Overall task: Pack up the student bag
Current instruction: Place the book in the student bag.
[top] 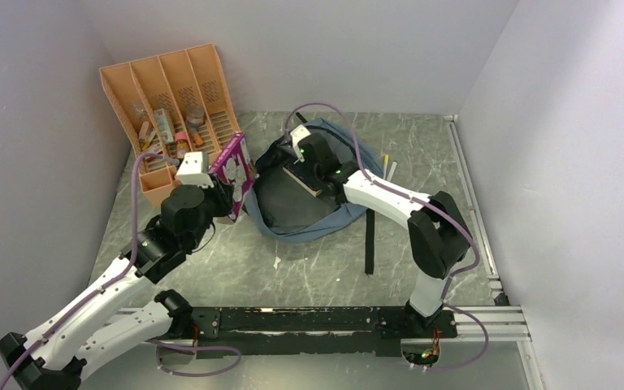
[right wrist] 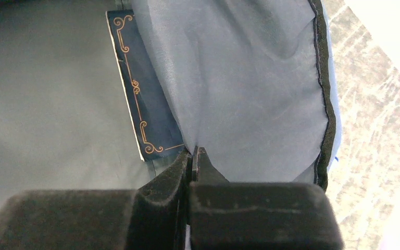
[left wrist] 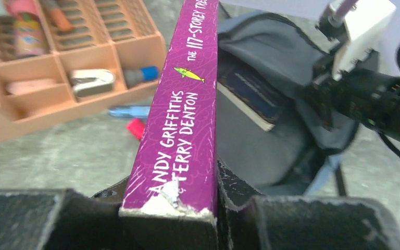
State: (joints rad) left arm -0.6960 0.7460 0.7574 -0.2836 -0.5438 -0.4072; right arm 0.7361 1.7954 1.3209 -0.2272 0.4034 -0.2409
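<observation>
The grey-blue student bag (top: 309, 213) lies open in the middle of the table. It also shows in the left wrist view (left wrist: 271, 146) and the right wrist view (right wrist: 250, 78). A dark blue book with gold corner ornament (right wrist: 143, 112) lies inside it, also seen from the left wrist (left wrist: 245, 94). My left gripper (top: 226, 192) is shut on a purple book (left wrist: 179, 114), held upright just left of the bag's opening (top: 237, 171). My right gripper (right wrist: 194, 156) is shut on the bag's thin inner fabric, holding the flap up over the blue book.
An orange divided organiser (top: 171, 101) with small stationery stands at the back left; a stapler (left wrist: 91, 82) sits in its front tray. A blue pen (left wrist: 130, 111) and a red piece (left wrist: 135, 128) lie beside it. A black strap (top: 369, 244) trails toward the front.
</observation>
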